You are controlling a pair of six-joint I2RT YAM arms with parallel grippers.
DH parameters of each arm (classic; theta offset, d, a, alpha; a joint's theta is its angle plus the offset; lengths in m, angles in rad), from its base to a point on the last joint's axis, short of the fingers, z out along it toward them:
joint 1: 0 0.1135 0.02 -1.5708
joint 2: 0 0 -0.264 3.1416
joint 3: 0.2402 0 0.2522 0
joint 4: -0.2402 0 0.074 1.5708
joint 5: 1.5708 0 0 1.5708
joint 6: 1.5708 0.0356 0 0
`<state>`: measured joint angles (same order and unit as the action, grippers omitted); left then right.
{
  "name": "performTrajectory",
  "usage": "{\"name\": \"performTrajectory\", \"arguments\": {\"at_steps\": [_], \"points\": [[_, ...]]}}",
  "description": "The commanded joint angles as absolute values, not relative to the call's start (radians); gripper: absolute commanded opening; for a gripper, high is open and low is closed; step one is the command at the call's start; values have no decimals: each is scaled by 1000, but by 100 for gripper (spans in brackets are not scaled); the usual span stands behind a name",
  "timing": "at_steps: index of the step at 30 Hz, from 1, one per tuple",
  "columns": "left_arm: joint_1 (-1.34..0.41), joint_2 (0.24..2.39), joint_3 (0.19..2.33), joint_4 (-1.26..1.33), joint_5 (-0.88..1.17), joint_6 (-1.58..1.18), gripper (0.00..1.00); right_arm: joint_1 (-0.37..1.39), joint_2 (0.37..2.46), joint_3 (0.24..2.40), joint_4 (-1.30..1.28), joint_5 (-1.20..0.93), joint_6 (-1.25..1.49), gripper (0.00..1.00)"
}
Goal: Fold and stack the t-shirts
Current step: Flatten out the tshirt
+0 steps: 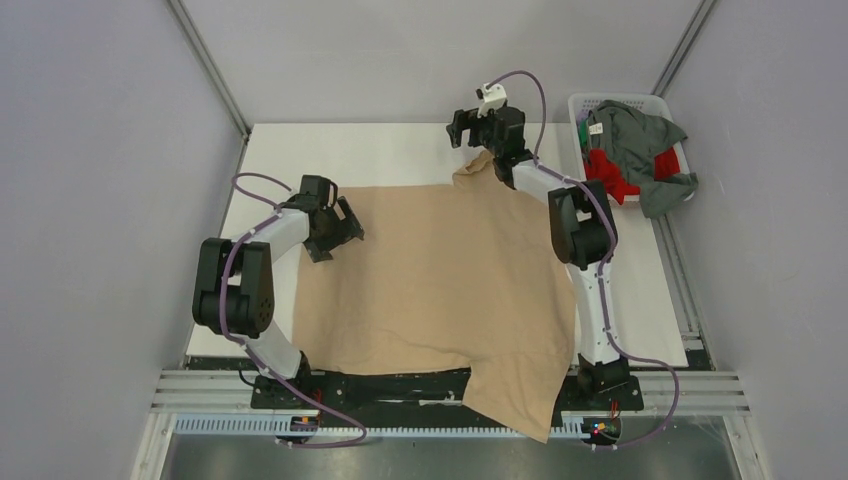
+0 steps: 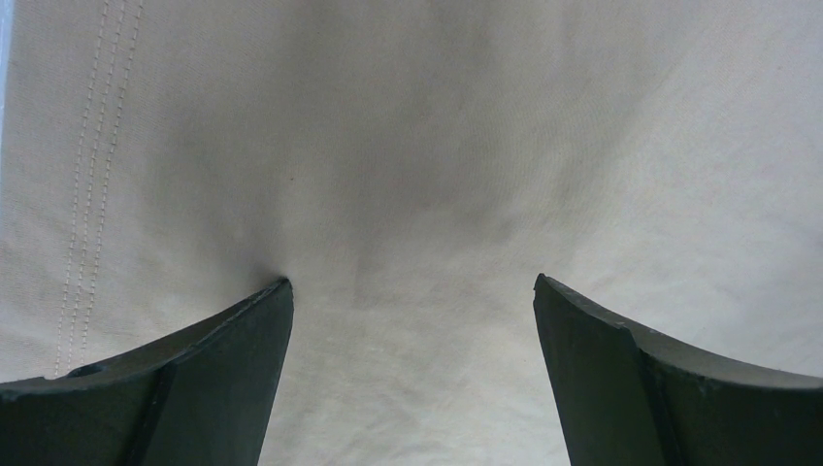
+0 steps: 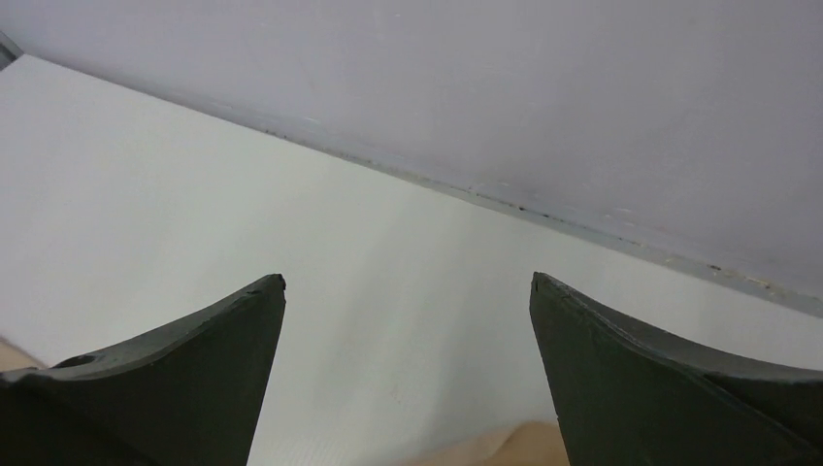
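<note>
Cloth of the tan t-shirt (image 1: 440,280) looks limp and light, best pinched at hem corners; left end effector (image 1: 348,228) and right end effector (image 1: 462,130) both gape wide, empty.

Tan t-shirt (image 1: 440,270) spread on the table (image 1: 380,150), one corner overhanging its near edge; grey-green t-shirt (image 1: 642,138) and red t-shirt (image 1: 606,170) crumpled in basket (image 1: 600,98)

One t-shirt (image 1: 440,280) lies on the table (image 1: 360,150), other t-shirts (image 1: 640,135) in the right-hand basket (image 1: 612,98).
</note>
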<state>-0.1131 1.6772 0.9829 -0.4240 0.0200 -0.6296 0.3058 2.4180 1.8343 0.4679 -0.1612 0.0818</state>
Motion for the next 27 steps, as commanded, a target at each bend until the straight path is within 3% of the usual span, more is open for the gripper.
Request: {"name": "performTrajectory", "arguments": {"at_steps": [1,5,10,27], "points": [[-109,1728,957,-385,21,-588,100,313,2212,1677,459,-171,12,98],[-109,1727,955,-379,33,-588,100,314,2036,1386,524,-185,35,98],[-109,1725,950,-378,37,-585,100,321,1975,1230,540,-230,95,98],[-109,1723,967,-419,-22,-575,100,350,2189,1311,550,-237,282,98]]}}
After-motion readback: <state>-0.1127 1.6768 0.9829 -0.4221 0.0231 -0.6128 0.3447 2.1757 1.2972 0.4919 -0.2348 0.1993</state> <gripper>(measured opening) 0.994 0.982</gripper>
